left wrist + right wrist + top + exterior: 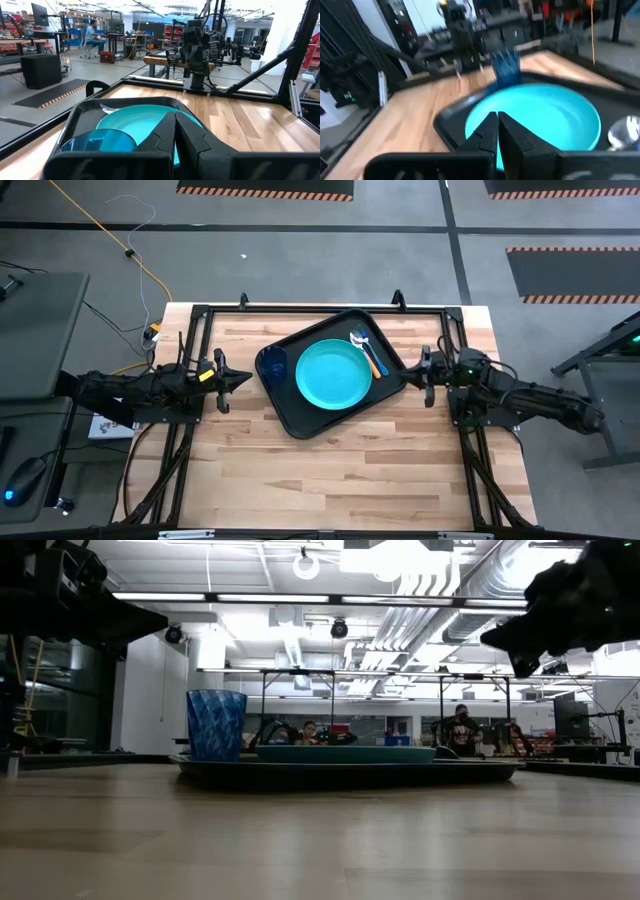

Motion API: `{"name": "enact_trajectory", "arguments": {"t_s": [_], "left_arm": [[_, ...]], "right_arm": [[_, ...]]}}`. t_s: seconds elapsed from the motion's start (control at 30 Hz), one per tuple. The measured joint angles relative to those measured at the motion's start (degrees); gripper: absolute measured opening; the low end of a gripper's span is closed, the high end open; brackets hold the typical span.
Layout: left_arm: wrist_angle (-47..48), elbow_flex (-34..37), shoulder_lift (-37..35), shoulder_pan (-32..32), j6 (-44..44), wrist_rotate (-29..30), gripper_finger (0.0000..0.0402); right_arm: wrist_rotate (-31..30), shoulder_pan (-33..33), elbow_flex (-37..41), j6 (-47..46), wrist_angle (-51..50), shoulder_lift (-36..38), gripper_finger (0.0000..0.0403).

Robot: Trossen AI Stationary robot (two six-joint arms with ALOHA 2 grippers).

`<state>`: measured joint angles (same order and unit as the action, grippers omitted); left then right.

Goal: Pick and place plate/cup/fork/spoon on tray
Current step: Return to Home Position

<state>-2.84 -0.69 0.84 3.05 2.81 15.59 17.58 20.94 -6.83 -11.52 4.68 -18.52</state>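
Note:
The black tray [290, 415] lies slantwise at the table's far middle. On it rest the teal plate [333, 373], the dark blue cup [273, 363] upright by the plate's left, and the orange-handled spoon [372, 360] and blue-handled fork [364, 345] by the plate's far right. My left gripper [246, 380] is shut and empty, left of the tray, above the table. My right gripper [411, 374] is shut and empty, at the tray's right corner. The cup [216, 724] and plate [345, 753] show on the tray [345, 772] in the low view.
Bare wooden table top lies near the front [330, 480]. A black metal frame [320, 308] runs along the table's far edge and sides. People sit in the room beyond the table [460, 730].

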Motion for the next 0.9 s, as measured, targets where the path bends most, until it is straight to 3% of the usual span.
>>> {"name": "enact_trajectory", "arguments": {"t_s": [0.17, 0.4, 0.6, 0.7, 0.9], "left_arm": [[0.01, 0.00, 0.00, 0.00, 0.00, 0.02, 0.0000], [0.01, -0.02, 0.00, -0.02, 0.00, 0.02, 0.0000], [0.01, -0.04, 0.00, -0.02, 0.00, 0.00, 0.0000], [0.01, -0.04, 0.00, -0.02, 0.00, 0.02, 0.0000], [-0.01, -0.04, 0.00, -0.01, 0.00, 0.02, 0.0001]], "right_arm": [[-2.17, -4.77, 4.66, -2.90, 5.74, 7.40, 0.0001], [-18.41, -19.72, 6.21, -0.21, 6.33, 10.01, 0.0000], [-29.74, -26.53, 6.25, 1.49, 4.73, 10.00, 0.0000], [-28.54, -26.48, 6.25, 0.55, 1.06, 10.00, 0.0000], [-19.95, -24.45, 6.25, 0.03, -3.23, 10.91, 0.0000]]}}
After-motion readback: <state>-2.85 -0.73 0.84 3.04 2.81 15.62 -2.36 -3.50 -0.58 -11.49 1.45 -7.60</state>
